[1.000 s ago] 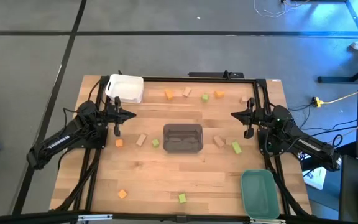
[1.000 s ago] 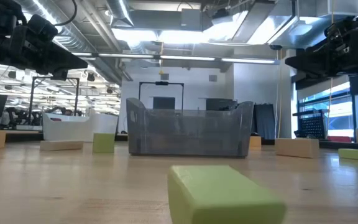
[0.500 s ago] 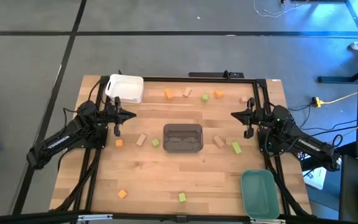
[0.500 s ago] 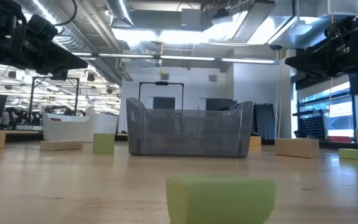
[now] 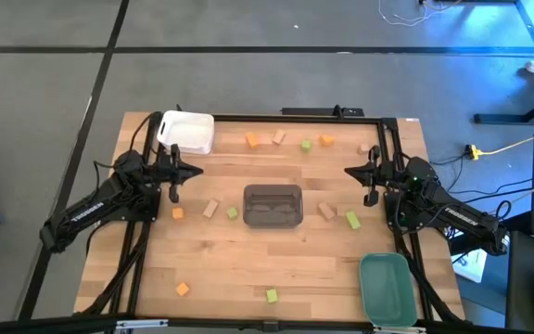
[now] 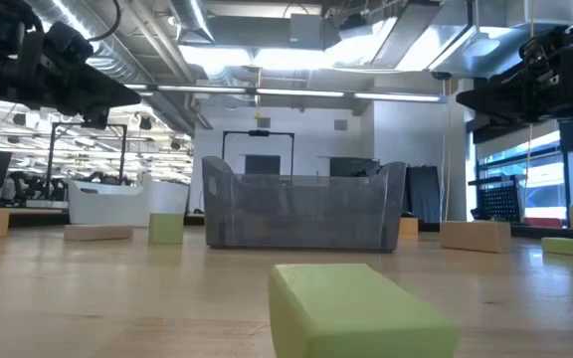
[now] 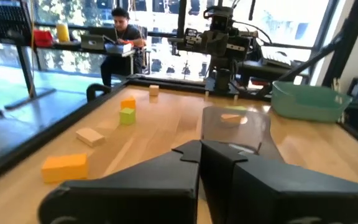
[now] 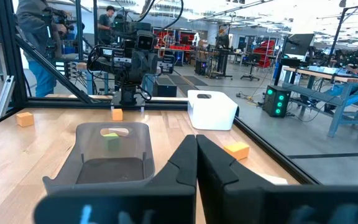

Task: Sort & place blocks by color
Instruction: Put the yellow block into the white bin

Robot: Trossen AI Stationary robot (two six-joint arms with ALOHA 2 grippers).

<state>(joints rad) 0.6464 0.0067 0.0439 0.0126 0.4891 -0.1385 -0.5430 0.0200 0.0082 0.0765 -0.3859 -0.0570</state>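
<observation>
while the blocks point(image 5: 232, 212) lie scattered around the grey tray point(image 5: 273, 205) at mid tabletop point(image 5: 248, 269), none sits inside it. just left of the tray lie a green cube and a tan bar, with an orange cube point(image 5: 178, 213) beyond, nearest the left hand point(image 5: 174, 173), fingers together. the right hand point(image 5: 370, 176), also closed, hovers nearer the green bar point(image 5: 353, 220).

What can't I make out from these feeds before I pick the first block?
- Grey tray: high view, dark see-through walls; cannot tell if a block lies inside.
- Teal tray: low view, out of the picture.
- Green block: low view, so close that it hides the table behind it.
- Left gripper, right gripper: wrist views, fingers hide the table below them.
</observation>
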